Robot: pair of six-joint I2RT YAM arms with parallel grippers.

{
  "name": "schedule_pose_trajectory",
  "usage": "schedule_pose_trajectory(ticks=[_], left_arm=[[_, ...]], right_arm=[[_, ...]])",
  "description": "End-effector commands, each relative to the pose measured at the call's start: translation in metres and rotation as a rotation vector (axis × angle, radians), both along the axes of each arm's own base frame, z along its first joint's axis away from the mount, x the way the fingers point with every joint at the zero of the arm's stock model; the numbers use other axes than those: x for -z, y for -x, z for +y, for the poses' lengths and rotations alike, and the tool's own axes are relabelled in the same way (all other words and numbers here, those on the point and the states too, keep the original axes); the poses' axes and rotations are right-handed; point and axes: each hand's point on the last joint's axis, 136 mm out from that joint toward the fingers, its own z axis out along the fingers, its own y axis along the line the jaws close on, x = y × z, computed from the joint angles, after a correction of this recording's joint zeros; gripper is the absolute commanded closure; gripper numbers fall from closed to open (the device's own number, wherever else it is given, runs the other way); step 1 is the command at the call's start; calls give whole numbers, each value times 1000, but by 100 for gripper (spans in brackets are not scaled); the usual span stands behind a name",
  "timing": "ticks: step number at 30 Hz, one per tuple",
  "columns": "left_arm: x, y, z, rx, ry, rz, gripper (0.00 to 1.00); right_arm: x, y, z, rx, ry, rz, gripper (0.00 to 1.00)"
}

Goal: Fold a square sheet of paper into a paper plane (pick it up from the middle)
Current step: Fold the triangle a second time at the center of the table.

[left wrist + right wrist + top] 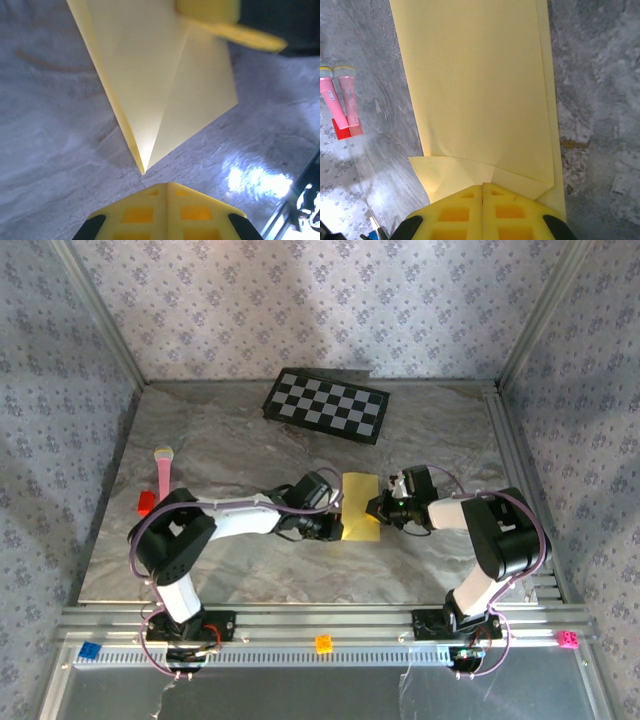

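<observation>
While reaching in from its own side, the left gripper, clenched on nothing, points at a folded corner of the square sheet of paper just ahead of its tips. Opposite, the right gripper, also clenched and empty, sits over the sheet's other side. Between them the folded yellow sheet lies flat, its length running away toward the checkerboard.

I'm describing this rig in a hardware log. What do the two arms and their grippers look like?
The left arm and right arm both have white links between bulky black joint housings, with lilac cables looping alongside. The left gripper and right gripper have yellow plastic fingers moulded with rectangular pockets, flanked by black parts.
</observation>
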Motion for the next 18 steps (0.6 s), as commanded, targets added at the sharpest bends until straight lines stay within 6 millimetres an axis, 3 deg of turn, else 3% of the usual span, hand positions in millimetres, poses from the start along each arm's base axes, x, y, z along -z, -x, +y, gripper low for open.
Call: schedule_pose_trajectory(ticks=[1, 8, 13, 18], left_arm=[[-26, -33, -7, -34, 67, -50, 95], [-13, -59, -29, 11, 39, -29, 94], [10, -68, -31, 9, -24, -22, 94], [39, -63, -22, 2, -94, 13, 94]], right_arm=[[27, 17, -15, 15, 85, 94, 100], [23, 16, -12, -2, 78, 85, 100], [21, 14, -10, -4, 78, 82, 100], [10, 10, -6, -15, 57, 54, 100]])
